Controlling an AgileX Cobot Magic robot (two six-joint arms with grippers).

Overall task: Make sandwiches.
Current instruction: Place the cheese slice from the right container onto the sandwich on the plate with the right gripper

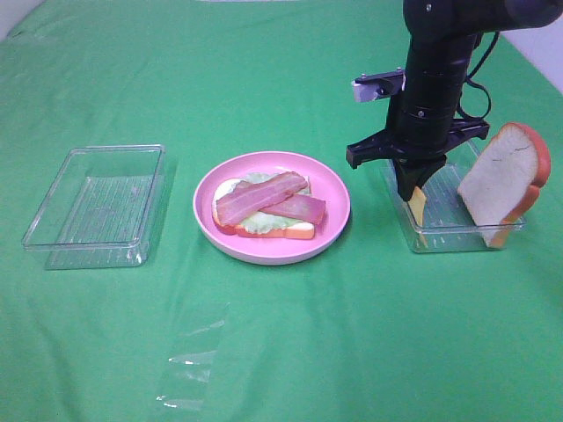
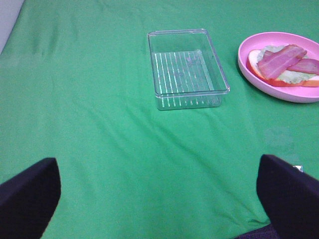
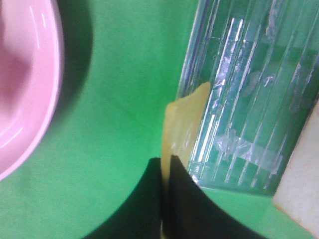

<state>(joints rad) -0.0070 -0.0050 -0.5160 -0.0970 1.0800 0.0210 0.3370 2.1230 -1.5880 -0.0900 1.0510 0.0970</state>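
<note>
With its fingers clamped on the cheese slice in the right tray, the right arm should lift straight before crossing to the sandwich.

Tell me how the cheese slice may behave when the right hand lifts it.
The cheese slice looks thin, so it is probably light. It stands upright from the shut right hand without drooping, so it seems fairly stiff. Pinched only at one edge, it might swing or slip.

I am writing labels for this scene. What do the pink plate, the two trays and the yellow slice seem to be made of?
Pink plate: looks like glossy hard plastic, with soft highlights on the rim.
Left tray and right tray: clear rigid plastic, see-through with ribbed bottoms and glints.
Yellow slice: thin, matte, possibly soft plastic or rubber toy cheese; it is pinched in the right end effector.
</note>
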